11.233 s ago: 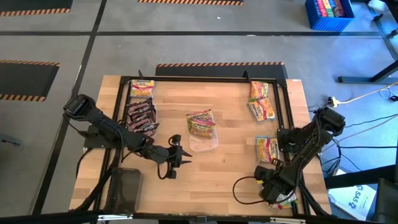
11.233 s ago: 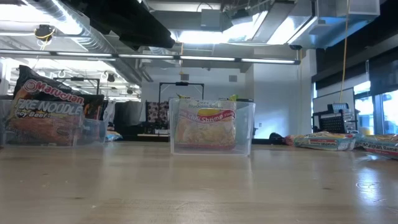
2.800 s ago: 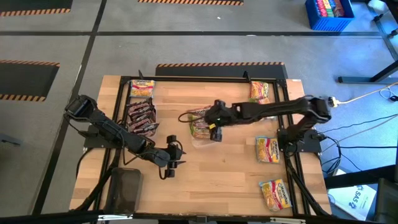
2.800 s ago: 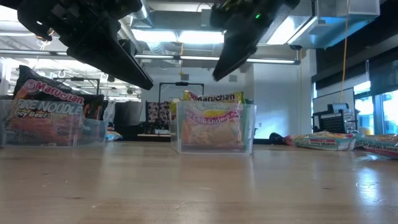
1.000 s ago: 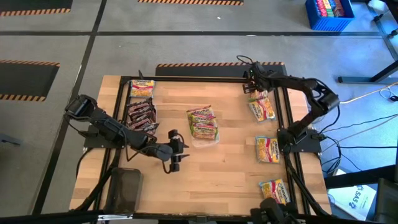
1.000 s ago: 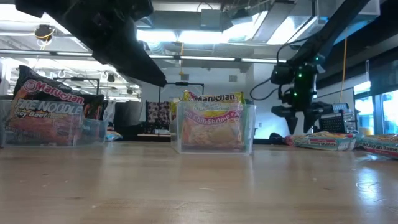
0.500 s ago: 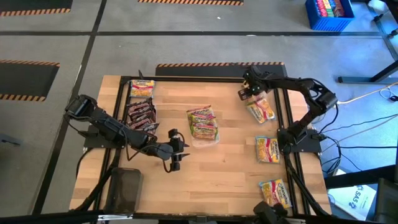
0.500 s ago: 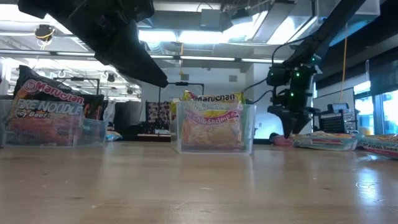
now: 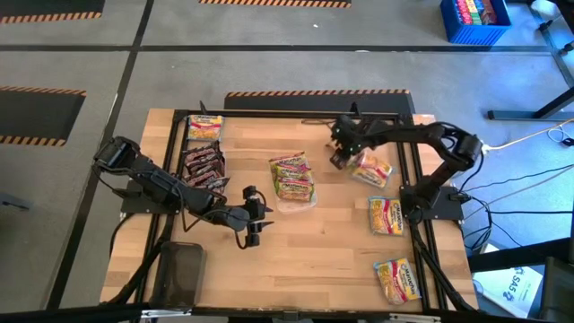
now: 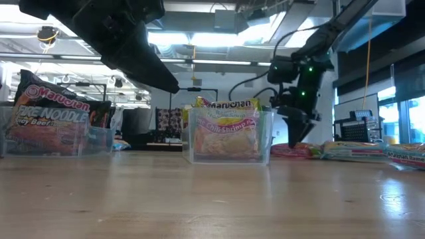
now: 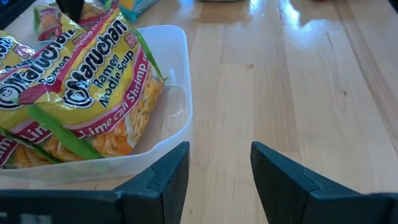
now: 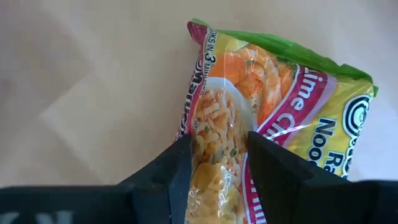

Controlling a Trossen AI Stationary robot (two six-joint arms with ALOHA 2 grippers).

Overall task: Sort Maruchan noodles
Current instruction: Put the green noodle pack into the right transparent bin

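My right gripper pinches a crinkly yellow-orange lime-chili ramen packet above the table's far right. Next, I judge, carry it to the clear plastic tray mid-table. My left gripper waits spread beside it.

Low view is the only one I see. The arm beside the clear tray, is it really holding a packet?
Observer: Yes. The right wrist view shows the right gripper shut on a Lime Chili Shrimp packet.
Operator: Does the left gripper carry anything?
Observer: No. In its wrist view the left gripper is open, with only bare table between its fingers, beside the clear tray.
Operator: How many loose packets lie on the right side?
Observer: From above, three other loose packets lie flat there.
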